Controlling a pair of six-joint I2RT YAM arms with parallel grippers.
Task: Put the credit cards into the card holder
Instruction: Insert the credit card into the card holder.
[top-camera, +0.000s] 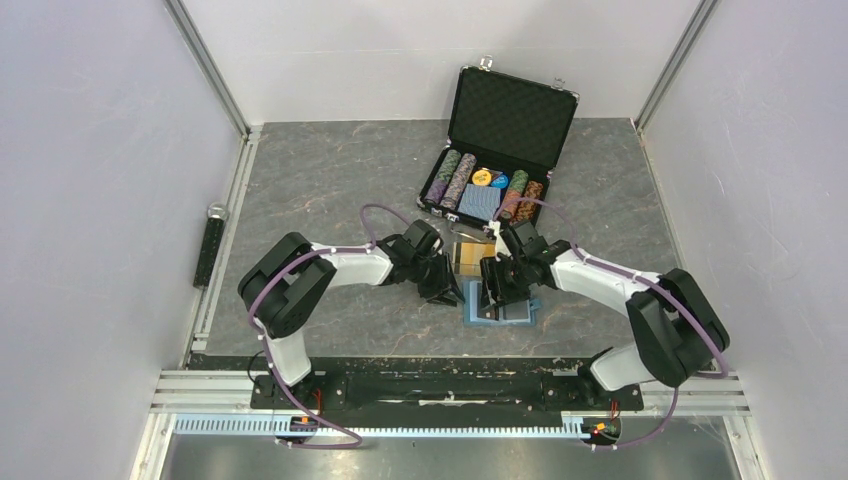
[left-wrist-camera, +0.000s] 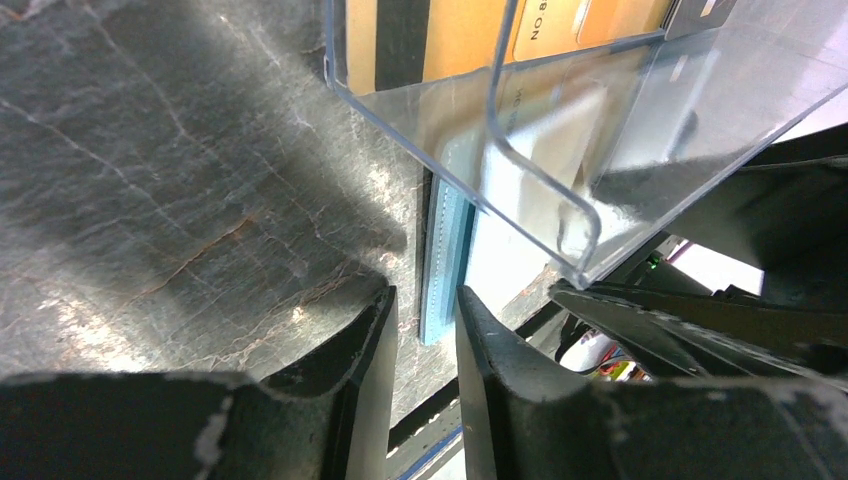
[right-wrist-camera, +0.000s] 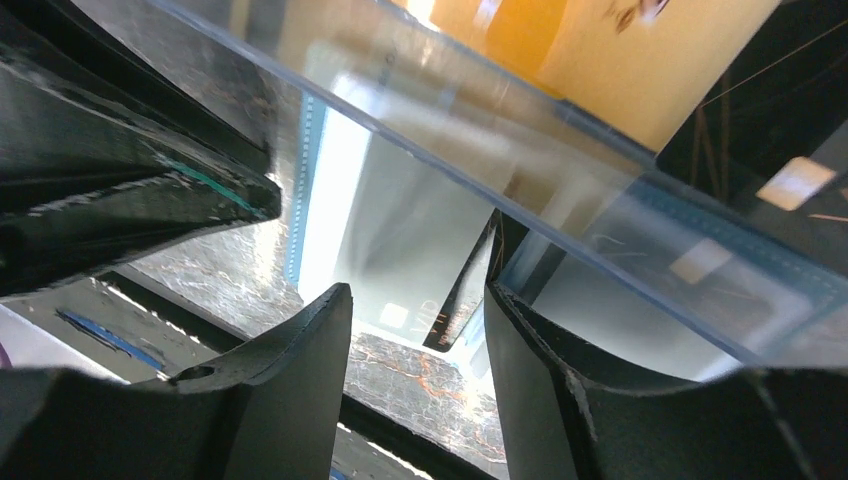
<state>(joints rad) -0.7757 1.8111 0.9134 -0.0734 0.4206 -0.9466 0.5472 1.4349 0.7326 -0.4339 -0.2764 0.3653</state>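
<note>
The teal-blue card holder (top-camera: 515, 312) lies open on the table between both grippers; its stitched edge (left-wrist-camera: 445, 260) shows just beyond my left fingertips. On its pale inside rests a whitish card (right-wrist-camera: 400, 250), and a black card (right-wrist-camera: 465, 295) stands tilted on edge just past my right fingertips. An orange-gold card (left-wrist-camera: 460, 40) sits in a clear plastic box (top-camera: 468, 255) right behind the holder. My left gripper (left-wrist-camera: 424, 292) has a narrow empty gap between its jaws. My right gripper (right-wrist-camera: 418, 292) is open wider, with nothing gripped.
An open black metal-edged case (top-camera: 510, 130) with poker chips and a blue card deck stands at the back. The clear box wall (right-wrist-camera: 600, 240) hangs close over both grippers. A black cylinder (top-camera: 212, 245) lies by the left rail.
</note>
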